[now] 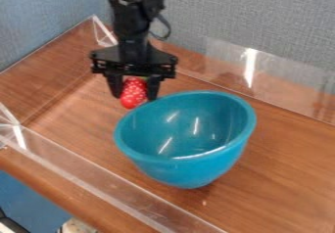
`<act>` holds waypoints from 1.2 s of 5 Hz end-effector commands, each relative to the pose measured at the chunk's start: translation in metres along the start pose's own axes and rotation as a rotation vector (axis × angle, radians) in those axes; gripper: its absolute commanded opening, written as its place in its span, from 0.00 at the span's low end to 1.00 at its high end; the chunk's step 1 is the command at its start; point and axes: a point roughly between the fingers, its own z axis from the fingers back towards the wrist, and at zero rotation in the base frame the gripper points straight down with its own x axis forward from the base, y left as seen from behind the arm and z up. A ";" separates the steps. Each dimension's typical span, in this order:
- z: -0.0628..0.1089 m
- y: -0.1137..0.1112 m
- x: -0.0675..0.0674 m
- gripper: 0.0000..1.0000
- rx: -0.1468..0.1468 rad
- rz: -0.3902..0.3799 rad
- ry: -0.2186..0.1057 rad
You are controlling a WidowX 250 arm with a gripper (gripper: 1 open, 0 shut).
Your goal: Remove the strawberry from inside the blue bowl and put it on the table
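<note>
1. The black two-fingered claw [133, 92] on the dark robot arm [135, 17] points almost straight down, its jaws drawn narrow and clamped on the small red toy strawberry [133, 95].
2. The strawberry hangs in that grip, clear of the large glossy teal-blue bowl [186, 139] — it sits just beside the bowl's far-left rim and above it, not inside.
3. The relation that matters for the coming move: bare reddish-brown polished wooden table [59, 85] lies below and to the left of the held fruit, while the bowl's rim is close on the lower right. A lowering on the side away from the bowl looks the safer path.
4. The strawberry's long axis runs roughly vertical, in line with the claw.
5. Hard to make out: the fingers partly cover the fruit's top, so only a bit of its green leafy cap is visible, and how much gap separates fruit from rim cannot be judged from this single view.
6. The bowl's interior appears empty — only highlights show on its smooth wall.
</note>
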 end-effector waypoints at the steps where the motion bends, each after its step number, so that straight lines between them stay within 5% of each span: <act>1: 0.002 0.005 0.001 0.00 -0.002 -0.030 -0.021; 4: 0.003 0.018 0.017 0.00 0.013 -0.100 0.005; 6: -0.005 0.016 0.009 0.00 0.050 -0.014 0.033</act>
